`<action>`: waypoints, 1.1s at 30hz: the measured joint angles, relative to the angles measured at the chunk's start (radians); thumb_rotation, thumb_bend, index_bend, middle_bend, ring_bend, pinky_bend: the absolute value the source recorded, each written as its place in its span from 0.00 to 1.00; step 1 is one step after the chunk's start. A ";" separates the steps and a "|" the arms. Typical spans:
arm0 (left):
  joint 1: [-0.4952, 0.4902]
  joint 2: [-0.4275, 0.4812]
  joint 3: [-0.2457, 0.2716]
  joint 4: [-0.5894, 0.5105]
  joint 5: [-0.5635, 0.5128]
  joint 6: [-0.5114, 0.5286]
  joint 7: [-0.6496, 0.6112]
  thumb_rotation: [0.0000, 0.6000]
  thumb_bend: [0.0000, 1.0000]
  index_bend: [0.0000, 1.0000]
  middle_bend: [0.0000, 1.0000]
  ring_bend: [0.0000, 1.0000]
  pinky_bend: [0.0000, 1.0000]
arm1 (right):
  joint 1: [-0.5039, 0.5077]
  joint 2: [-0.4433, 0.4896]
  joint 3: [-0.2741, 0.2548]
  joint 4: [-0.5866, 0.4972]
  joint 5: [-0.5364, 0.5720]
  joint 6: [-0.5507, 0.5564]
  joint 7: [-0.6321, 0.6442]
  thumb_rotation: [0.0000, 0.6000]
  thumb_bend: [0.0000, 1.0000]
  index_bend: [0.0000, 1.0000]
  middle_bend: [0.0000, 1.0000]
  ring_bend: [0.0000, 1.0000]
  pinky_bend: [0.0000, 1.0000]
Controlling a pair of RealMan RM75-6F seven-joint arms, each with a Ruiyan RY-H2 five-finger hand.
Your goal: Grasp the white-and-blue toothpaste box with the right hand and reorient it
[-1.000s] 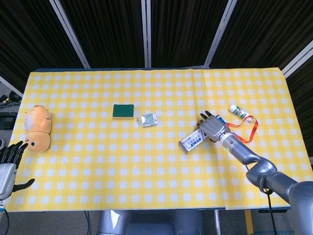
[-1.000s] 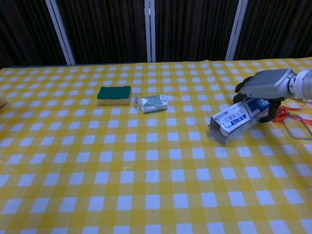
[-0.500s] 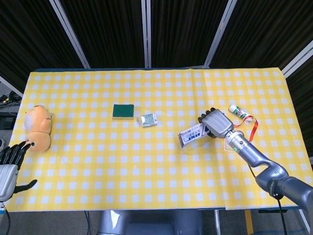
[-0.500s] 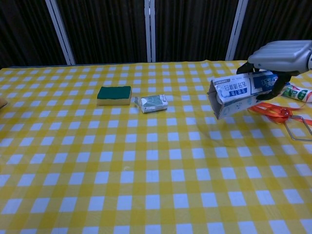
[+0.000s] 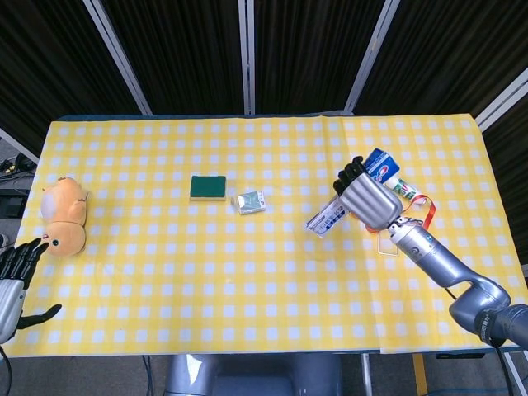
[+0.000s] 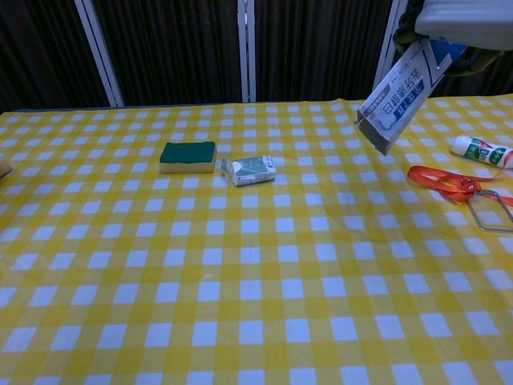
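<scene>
Above the surface (image 6: 240, 321), the right hand (image 5: 369, 202) has lifted the toothpaste box (image 6: 401, 88) higher, fingers clamped on it, box tilted steeply. Only the head view shows the left hand (image 5: 15, 280), fingers apart.

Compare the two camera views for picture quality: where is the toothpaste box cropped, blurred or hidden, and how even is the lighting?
Head view: even light, sharp checks; the right hand covers the middle of the toothpaste box, both ends showing. Chest view: the box hangs tilted, slightly soft, print readable; the hand is cut off by the top edge; the dark curtain lacks detail.
</scene>
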 measured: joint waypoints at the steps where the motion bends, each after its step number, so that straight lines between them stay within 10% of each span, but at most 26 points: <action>1: 0.001 0.003 0.001 0.000 0.003 0.002 -0.006 1.00 0.00 0.00 0.00 0.00 0.00 | 0.000 0.005 0.006 -0.011 -0.006 0.007 -0.060 1.00 0.38 0.47 0.45 0.35 0.30; 14: 0.002 0.017 0.003 0.003 0.006 0.005 -0.035 1.00 0.00 0.00 0.00 0.00 0.00 | 0.001 0.051 0.088 -0.232 -0.045 0.025 -0.662 1.00 0.38 0.34 0.31 0.19 0.06; 33: 0.005 0.016 0.004 -0.003 0.011 0.012 -0.025 1.00 0.00 0.00 0.00 0.00 0.00 | -0.021 0.064 0.100 -0.271 -0.028 0.035 -0.711 1.00 0.42 0.37 0.34 0.19 0.12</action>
